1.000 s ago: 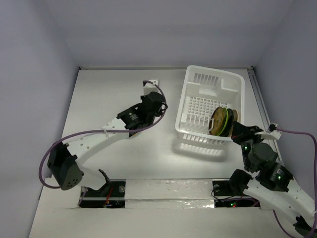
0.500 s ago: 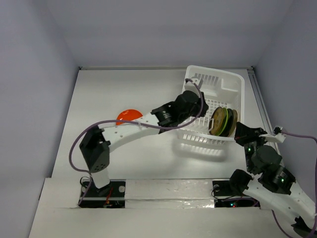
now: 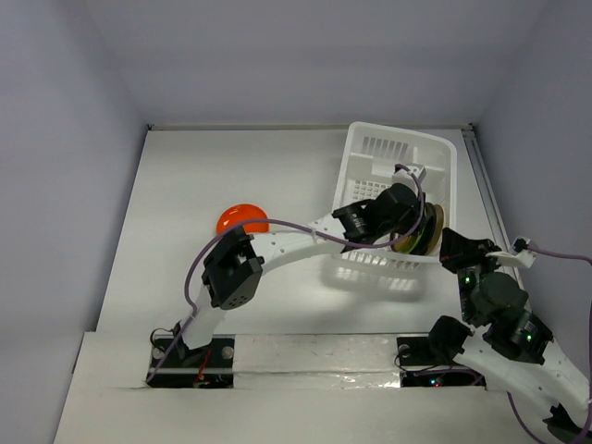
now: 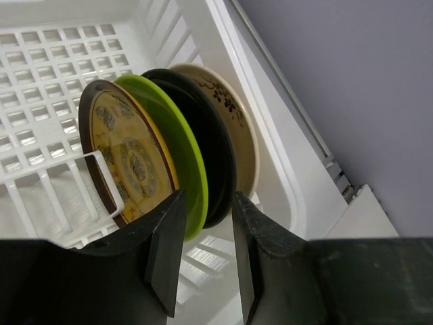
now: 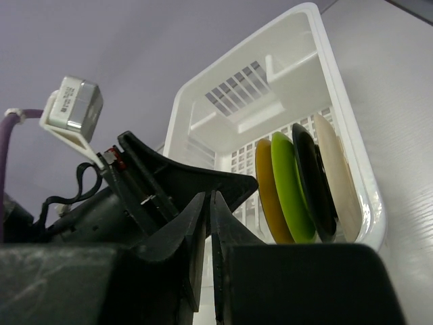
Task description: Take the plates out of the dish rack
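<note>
The white dish rack (image 3: 407, 136) stands at the back right. Several plates stand upright in it: a patterned yellow-brown one (image 4: 125, 159), a lime green one (image 4: 177, 145), a dark one (image 4: 213, 152) and a beige one (image 4: 233, 118). They also show in the right wrist view, lime green (image 5: 291, 186) among them. My left gripper (image 3: 407, 220) is open over the row, its fingertips (image 4: 177, 203) straddling the lower edges of the green and dark plates. A red-orange plate (image 3: 242, 219) lies flat on the table. My right gripper (image 3: 447, 242) is shut and empty just outside the rack's near right corner.
The rack's right wall (image 4: 270, 135) lies close to the beige plate. A side wall and a rail (image 3: 488, 185) run along the table's right edge. My left arm (image 3: 296, 242) stretches across the middle of the table to the rack.
My left arm has swung right from the table's middle into the rack, uncovering the red-orange plate on the table. My right gripper has stayed where it was beside the rack.
</note>
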`<control>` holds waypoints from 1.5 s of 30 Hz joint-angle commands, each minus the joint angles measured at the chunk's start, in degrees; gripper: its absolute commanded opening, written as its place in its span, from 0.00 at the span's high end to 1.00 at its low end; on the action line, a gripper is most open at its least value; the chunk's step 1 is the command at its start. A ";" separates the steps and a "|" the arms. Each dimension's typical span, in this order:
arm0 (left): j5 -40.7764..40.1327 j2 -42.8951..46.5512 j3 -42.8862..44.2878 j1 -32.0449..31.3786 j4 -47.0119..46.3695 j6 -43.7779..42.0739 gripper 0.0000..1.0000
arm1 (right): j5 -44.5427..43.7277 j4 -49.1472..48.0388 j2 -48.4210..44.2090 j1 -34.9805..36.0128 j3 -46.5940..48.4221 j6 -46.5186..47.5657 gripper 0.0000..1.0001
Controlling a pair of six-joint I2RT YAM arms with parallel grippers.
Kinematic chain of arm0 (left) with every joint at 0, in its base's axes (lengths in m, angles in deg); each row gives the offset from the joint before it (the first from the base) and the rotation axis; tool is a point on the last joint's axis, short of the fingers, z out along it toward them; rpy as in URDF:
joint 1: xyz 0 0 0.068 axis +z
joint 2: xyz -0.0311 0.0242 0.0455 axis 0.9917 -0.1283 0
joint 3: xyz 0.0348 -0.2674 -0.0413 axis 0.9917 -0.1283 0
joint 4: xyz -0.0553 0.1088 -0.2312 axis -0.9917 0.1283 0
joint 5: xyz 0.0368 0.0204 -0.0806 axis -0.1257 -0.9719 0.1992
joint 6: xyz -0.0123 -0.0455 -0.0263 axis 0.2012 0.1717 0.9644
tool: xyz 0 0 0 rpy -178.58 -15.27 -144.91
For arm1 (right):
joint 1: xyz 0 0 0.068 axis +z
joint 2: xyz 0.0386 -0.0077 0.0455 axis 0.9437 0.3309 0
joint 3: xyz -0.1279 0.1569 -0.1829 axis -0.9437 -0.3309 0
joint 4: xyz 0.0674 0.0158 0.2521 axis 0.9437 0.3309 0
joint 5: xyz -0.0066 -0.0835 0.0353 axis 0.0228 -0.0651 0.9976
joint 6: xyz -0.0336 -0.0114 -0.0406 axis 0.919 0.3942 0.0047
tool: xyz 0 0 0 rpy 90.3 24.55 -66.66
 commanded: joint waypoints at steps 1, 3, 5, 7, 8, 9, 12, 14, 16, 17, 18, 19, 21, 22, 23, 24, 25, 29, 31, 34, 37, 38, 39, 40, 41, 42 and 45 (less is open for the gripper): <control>-1.98 -0.68 3.83 -0.51 1.50 -1.09 0.70 | -1.44 -0.51 -0.29 0.17 0.37 -0.69 0.87; -3.57 -1.38 3.83 -0.51 1.69 -1.44 0.70 | -1.36 -0.60 -0.21 0.17 0.28 -0.69 0.87; -5.05 -1.82 3.83 -0.51 1.86 -1.79 0.71 | -1.27 -0.69 -0.29 0.17 0.28 -0.60 0.87; -6.11 -2.26 4.09 -1.04 2.04 -2.32 0.71 | -1.09 -0.78 -0.21 0.17 0.28 -0.51 0.87; -6.99 -2.87 4.27 -1.04 2.30 -2.76 0.71 | -1.18 -0.86 -0.29 0.17 0.28 -0.43 0.86; -7.08 -3.23 4.71 -1.04 2.39 -2.94 0.71 | -1.01 -0.95 -0.21 0.17 0.19 -0.43 0.86; -6.30 -4.98 6.02 -1.04 2.92 -3.20 0.73 | -1.09 -1.13 -0.12 0.17 0.10 -0.25 0.87; -5.86 -6.12 6.73 -1.04 3.09 -3.20 0.74 | -0.83 -1.48 -0.12 0.17 0.10 0.10 0.87; -5.77 -6.66 7.52 -1.04 3.01 -3.29 0.75 | -0.65 -1.57 -0.03 0.17 0.10 0.19 0.87; -5.77 -7.01 7.78 -1.04 3.01 -3.46 0.75 | -0.57 -1.74 -0.03 0.17 0.10 0.19 0.86; -5.85 -7.44 8.31 -1.56 3.01 -3.55 0.76 | -0.57 -1.83 0.06 0.17 -0.07 0.36 0.86; -6.29 -7.71 8.66 -1.57 3.53 -3.64 0.78 | -0.48 -2.01 0.06 0.17 -0.07 0.45 0.86; -7.52 -8.24 9.10 -1.57 3.97 -3.55 0.87 | -0.39 -2.01 0.06 0.17 -0.07 0.54 0.86; -7.79 -8.15 9.02 -1.57 3.97 -3.64 0.89 | -0.39 -2.09 0.15 0.17 -0.07 0.63 0.86; -8.40 -8.07 8.93 -1.57 3.89 -3.47 0.93 | -0.22 -2.18 0.15 0.17 -0.07 0.72 0.86; -8.58 -7.80 8.58 -1.57 3.88 -3.46 0.96 | -0.21 -2.27 0.15 0.17 -0.07 0.72 0.86; -8.58 -7.54 8.40 -1.57 3.54 -3.38 0.98 | -0.04 -2.27 0.23 0.17 -0.07 0.72 0.86; -8.49 -4.91 5.86 -1.57 0.90 -2.50 1.00 | 0.23 -2.54 0.50 0.17 -0.25 1.07 0.86; -8.49 -2.97 4.19 -1.57 -0.68 -1.88 1.00 | 0.23 -2.62 0.85 0.17 -0.07 1.16 0.86; -8.67 -0.42 2.43 -1.57 -2.69 -1.18 1.00 | 0.14 -2.62 1.29 0.17 0.10 1.16 0.86; -8.93 2.39 0.41 -1.57 -4.63 -0.57 1.00 | 0.14 -2.62 1.29 0.17 0.02 1.16 0.86; -9.28 3.61 -0.47 -1.57 -5.42 -0.30 1.00 | 0.14 -2.62 1.38 0.17 0.02 1.16 0.86; -9.46 4.32 -0.82 -1.57 -5.43 -0.30 1.00 | 0.14 -2.54 1.38 0.17 -0.07 1.07 0.86; -9.72 4.94 -1.26 -1.57 -6.04 -0.30 1.00 | 0.14 -2.54 1.29 0.17 -0.07 1.07 0.86; -10.24 5.55 -1.61 -1.57 -6.40 -0.30 1.00 | 0.14 -2.54 1.29 0.17 -0.07 1.07 0.86; -10.42 6.86 -2.40 -1.57 -6.75 -0.30 1.00 | 0.05 -2.45 1.29 0.17 -0.07 1.07 0.86; -12.00 9.41 -4.16 -1.57 -7.36 -0.48 1.00 | 0.05 -2.45 1.38 0.17 0.02 1.07 0.86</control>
